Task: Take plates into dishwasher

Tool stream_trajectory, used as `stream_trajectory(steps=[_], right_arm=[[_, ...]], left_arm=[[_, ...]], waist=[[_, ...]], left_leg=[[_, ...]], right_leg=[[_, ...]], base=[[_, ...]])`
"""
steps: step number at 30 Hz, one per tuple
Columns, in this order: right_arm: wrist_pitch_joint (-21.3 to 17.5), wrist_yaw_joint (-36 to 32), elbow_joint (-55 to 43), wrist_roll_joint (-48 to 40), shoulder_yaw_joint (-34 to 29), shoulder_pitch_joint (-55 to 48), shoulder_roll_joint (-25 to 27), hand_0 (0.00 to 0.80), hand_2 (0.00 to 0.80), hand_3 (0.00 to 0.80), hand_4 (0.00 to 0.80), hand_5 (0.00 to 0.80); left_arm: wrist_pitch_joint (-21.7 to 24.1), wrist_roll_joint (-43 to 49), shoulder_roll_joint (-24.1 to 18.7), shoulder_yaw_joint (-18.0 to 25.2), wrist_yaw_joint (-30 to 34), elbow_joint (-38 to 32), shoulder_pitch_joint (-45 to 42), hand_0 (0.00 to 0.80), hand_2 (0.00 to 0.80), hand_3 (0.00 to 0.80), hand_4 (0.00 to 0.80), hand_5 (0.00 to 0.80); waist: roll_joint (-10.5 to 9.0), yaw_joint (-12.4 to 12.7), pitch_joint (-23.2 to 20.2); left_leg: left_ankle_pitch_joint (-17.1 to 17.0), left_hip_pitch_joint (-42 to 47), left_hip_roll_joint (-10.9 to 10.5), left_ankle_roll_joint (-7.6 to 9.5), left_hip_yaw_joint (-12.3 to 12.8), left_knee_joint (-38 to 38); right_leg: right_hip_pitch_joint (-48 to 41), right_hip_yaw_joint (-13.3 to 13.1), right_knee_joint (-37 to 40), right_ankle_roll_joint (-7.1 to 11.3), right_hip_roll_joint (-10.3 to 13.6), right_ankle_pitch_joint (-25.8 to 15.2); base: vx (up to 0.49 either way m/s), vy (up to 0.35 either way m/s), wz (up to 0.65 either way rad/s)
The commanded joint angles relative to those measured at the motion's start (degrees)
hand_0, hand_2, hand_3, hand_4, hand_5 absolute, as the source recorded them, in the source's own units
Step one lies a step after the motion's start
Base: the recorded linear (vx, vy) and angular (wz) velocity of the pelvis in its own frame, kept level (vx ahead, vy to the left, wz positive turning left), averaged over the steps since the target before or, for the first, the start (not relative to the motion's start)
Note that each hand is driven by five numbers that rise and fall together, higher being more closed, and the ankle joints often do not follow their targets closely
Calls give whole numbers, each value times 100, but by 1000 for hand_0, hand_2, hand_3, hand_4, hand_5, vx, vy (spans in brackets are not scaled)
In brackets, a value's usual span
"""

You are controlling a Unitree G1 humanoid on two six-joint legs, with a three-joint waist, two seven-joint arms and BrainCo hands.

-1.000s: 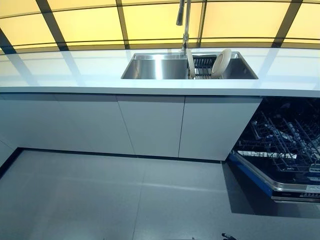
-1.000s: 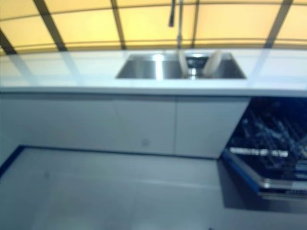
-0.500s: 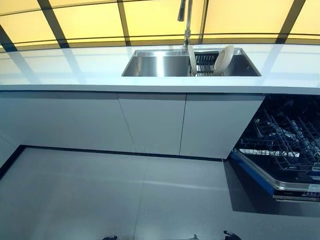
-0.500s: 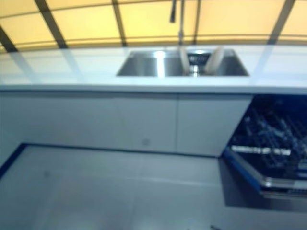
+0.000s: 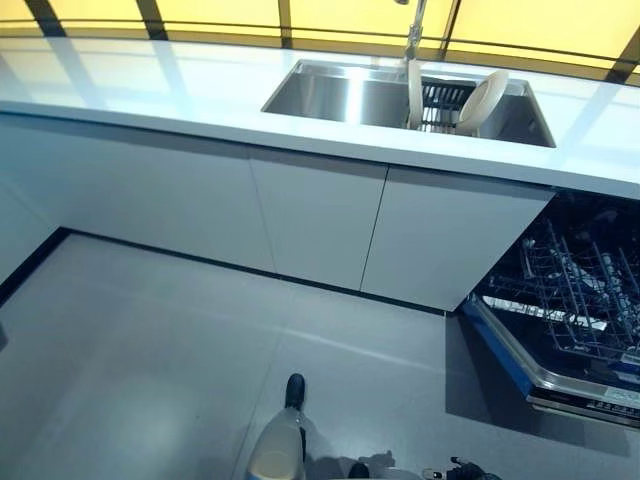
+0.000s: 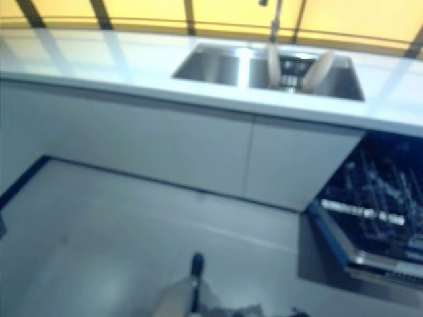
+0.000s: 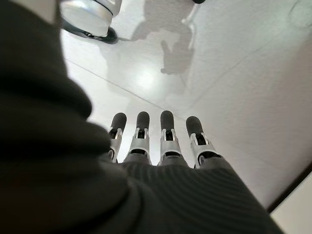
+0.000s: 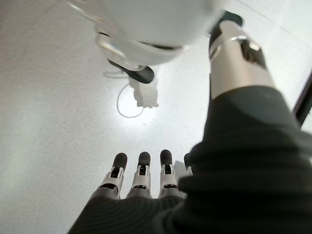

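Hanging over bare floor [image 5: 180, 350], left robot hand [image 7: 161, 141], right robot hand [image 8: 141, 178], fingers straight, empty.

A sink [image 5: 340, 95] is set into the tabletop [image 5: 150, 80] toward its right part, with a faucet [image 5: 412, 30] at its back edge. In the sink's right half a dish rack [image 5: 445, 100] holds two plates [image 5: 482, 100] on edge. Below the tabletop's right end, right of the cabinet doors [image 5: 320, 220], the open dishwasher [image 5: 565, 300] has its rack [image 5: 575, 290] pulled out over the floor [image 5: 150, 340].
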State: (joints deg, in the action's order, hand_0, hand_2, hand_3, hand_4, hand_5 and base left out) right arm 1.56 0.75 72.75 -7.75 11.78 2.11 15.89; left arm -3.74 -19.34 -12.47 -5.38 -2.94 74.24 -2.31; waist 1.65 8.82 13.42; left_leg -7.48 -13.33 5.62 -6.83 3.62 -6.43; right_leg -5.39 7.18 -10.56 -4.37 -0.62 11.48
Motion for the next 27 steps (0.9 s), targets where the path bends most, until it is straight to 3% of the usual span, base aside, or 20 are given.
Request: stream_trajectory(steps=[1,4,10,15,16,18,19,20,22,23,24,26,27], right_arm=[[-14,10,-196,266,-49,-193,-27,0,0,0,0,0],[-212,-166,-217,306,20,-182,-58,0,0,0,0,0],[-310,-183,-348,150,76,-54,-99,0,0,0,0,0],[-181,51,-335,93,-59,-26,-112,0,0,0,0,0],[-149,163,-275,9,-193,-48,-119,0,0,0,0,0],[-125,313,-252,-108,-370,-95,-117,0,0,0,0,0],[-125,327,-248,-113,-385,-99,-107,0,0,0,0,0],[-150,363,-258,-168,-440,-145,-55,0,0,0,0,0],[-209,387,-251,-266,-439,-205,3,0,0,0,0,0],[-264,385,-234,-395,-413,-225,44,0,0,0,0,0],[-278,343,-226,-417,-395,-208,87,0,0,0,0,0],[-342,272,-171,-354,-385,-189,161,0,0,0,0,0],[-378,252,-124,-355,-414,-194,187,0,0,0,0,0]], left_arm=[[86,125,-176,45,-52,-342,-1,0,0,0,0,0],[49,84,-279,-68,-136,-447,140,0,0,0,0,0],[-44,122,-228,-117,-171,-480,212,0,0,0,0,0],[-60,255,-193,-141,-197,-406,198,0,0,0,0,0],[-81,340,-202,-146,-200,-357,214,0,0,0,0,0],[-118,600,-226,-150,-180,-331,225,0,0,0,0,0],[-122,616,-232,-169,-177,-329,229,0,0,0,0,0],[-118,718,-292,-310,-169,-310,247,0,0,0,0,0],[-142,641,-395,-415,-178,-304,284,0,0,0,0,0],[-193,602,-463,-407,-176,-324,310,0,0,0,0,0],[-244,572,-508,-402,-171,-350,331,0,0,0,0,0],[-311,551,-610,-371,-166,-400,388,0,0,0,0,0],[-344,570,-632,-323,-142,-393,418,0,0,0,0,0]], waist=[[-192,-110,-346],[-227,-87,-434],[-310,-39,-525],[-371,-121,-600],[-398,-133,-660],[-412,-162,-764],[-384,-195,-772],[-212,-390,-777],[-62,-633,-691],[15,-751,-624],[31,-807,-566],[18,-933,-475],[-62,-1005,-479]], left_leg=[[-11,-394,-108,373,311,-261],[13,-359,-45,382,478,-182],[126,-567,32,355,501,-395],[634,-562,-132,611,525,-856],[785,-422,-324,747,502,-842],[810,-83,-663,953,392,-517],[809,22,-702,985,357,-430],[869,428,-811,1143,190,-100],[858,836,-880,1191,49,171],[836,1053,-862,1151,14,310],[857,1204,-813,1096,106,342],[977,1437,-783,979,84,394],[1120,1483,-878,956,14,323]], right_leg=[[-1211,325,244,764,572,182],[-1257,565,476,902,735,82],[-1198,561,928,1060,891,-168],[-1193,398,585,1156,1088,-179],[-1215,424,217,1237,1249,-360],[-951,343,-878,1358,1607,-1420],[-771,274,-1168,1360,1626,-1582],[33,1,-2384,1338,1482,-1822],[1022,-88,-3026,1213,1127,-1814],[1431,44,-2864,1102,994,-1652],[1543,276,-2229,1024,1082,-1550],[1639,460,-651,1020,1071,-1598],[1735,420,164,1149,1162,-1979]], base=[[271,55,-10],[140,30,-12],[129,36,-29],[174,128,-6],[274,203,6],[245,226,11],[263,312,10],[250,285,7],[292,211,17],[274,20,33],[298,-113,28],[327,-267,18],[370,-334,12]])
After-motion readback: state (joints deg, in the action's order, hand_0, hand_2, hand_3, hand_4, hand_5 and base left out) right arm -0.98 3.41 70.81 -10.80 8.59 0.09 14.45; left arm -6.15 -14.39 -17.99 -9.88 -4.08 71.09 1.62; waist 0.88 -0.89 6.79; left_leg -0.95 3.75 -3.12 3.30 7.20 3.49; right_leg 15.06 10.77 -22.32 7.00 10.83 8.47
